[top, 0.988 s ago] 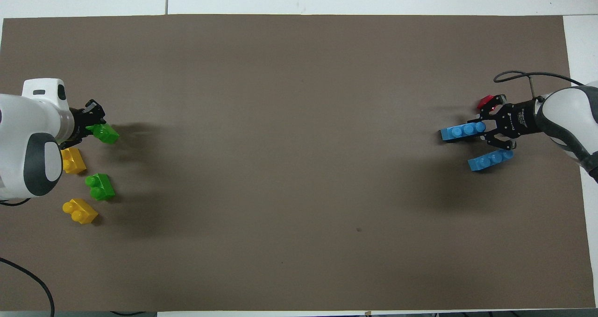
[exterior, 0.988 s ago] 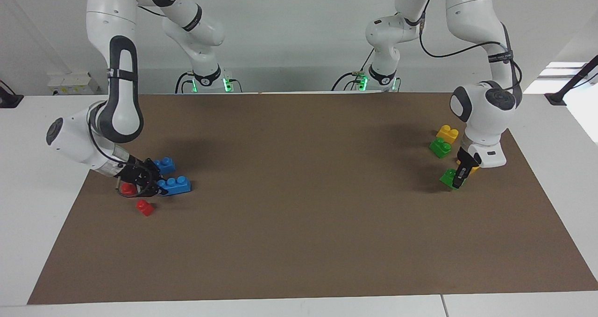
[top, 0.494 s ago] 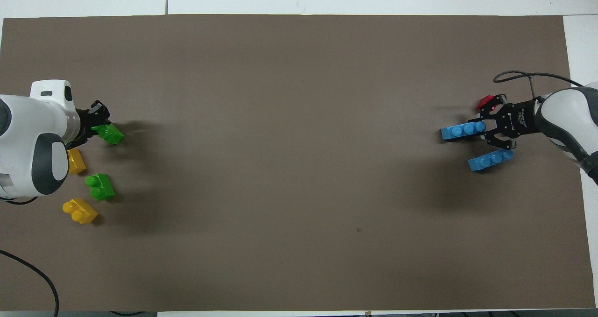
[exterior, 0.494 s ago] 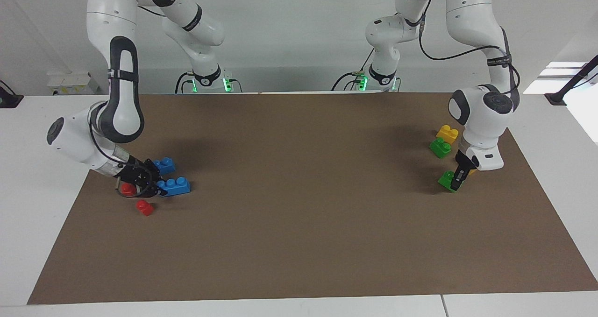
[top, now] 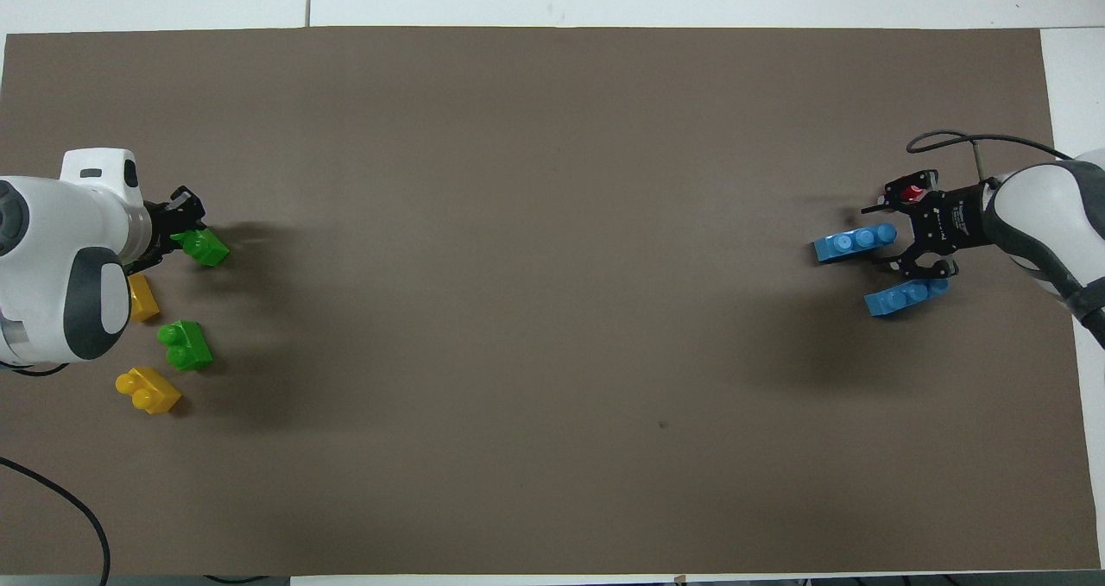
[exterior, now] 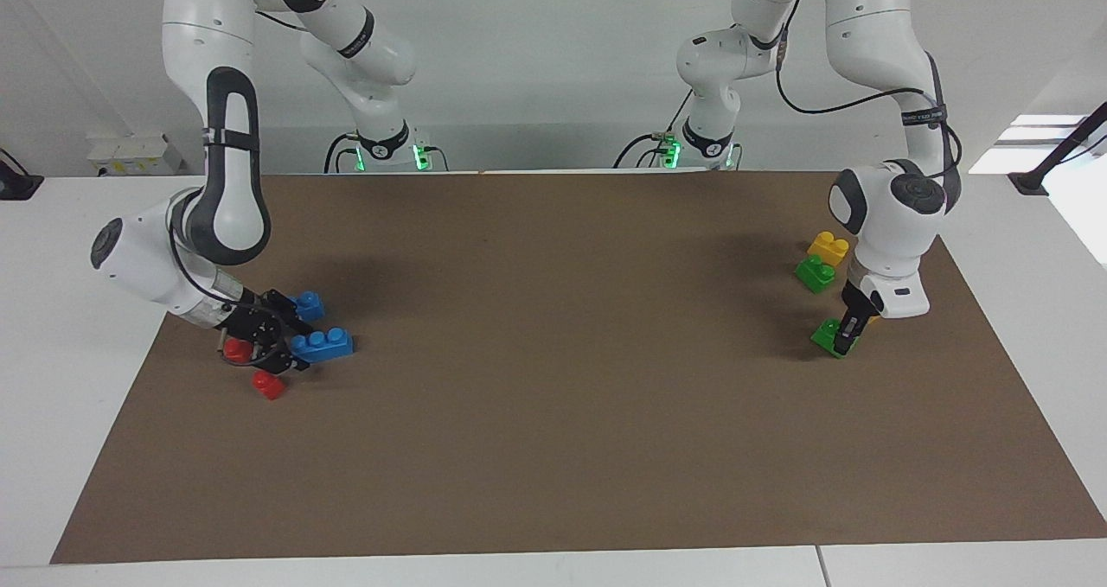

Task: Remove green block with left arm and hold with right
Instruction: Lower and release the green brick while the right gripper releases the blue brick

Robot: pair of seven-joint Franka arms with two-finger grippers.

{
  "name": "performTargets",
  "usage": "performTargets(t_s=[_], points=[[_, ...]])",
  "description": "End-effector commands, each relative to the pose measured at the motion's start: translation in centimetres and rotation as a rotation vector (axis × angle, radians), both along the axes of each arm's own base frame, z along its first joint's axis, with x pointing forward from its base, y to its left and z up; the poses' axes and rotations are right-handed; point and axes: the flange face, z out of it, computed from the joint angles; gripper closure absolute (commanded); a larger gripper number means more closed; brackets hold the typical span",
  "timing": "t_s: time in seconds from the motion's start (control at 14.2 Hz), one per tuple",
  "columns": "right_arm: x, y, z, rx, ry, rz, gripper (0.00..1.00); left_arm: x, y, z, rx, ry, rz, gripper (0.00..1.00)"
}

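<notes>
My left gripper (exterior: 844,334) (top: 183,232) is shut on one end of the green block (exterior: 827,337) (top: 205,248), low over the mat at the left arm's end of the table. A yellow brick (top: 142,298) lies right beside it, mostly hidden under the left wrist. At the right arm's end, my right gripper (exterior: 288,346) (top: 875,237) is down at the mat with its fingers open. The end of a blue three-stud brick (exterior: 323,344) (top: 850,244) lies between them.
A second green brick (exterior: 813,272) (top: 184,345) and another yellow brick (exterior: 828,246) (top: 147,389) lie nearer to the robots than the held block. By the right gripper are a second blue brick (exterior: 308,303) (top: 906,295) and two red bricks (exterior: 268,385) (exterior: 235,347).
My right gripper has opened and let go of the blue brick. My left gripper has stayed almost where it was with the green block in it.
</notes>
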Motion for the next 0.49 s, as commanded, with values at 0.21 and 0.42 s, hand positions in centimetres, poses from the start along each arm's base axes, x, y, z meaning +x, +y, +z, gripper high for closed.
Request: performTargets(t_s=[0.21,0.42], points=[[0.7,0.5,5.1,-0.012,-0.025,-0.016,0.07,0.1,0.1,0.0,0.015,-0.018,-0.004,0.0],[1.1,0.1,8.5,-0.088,-0.06,0.044,0.04,0.4,-0.4,0.7,0.022,-0.025,-0.033,0.0]])
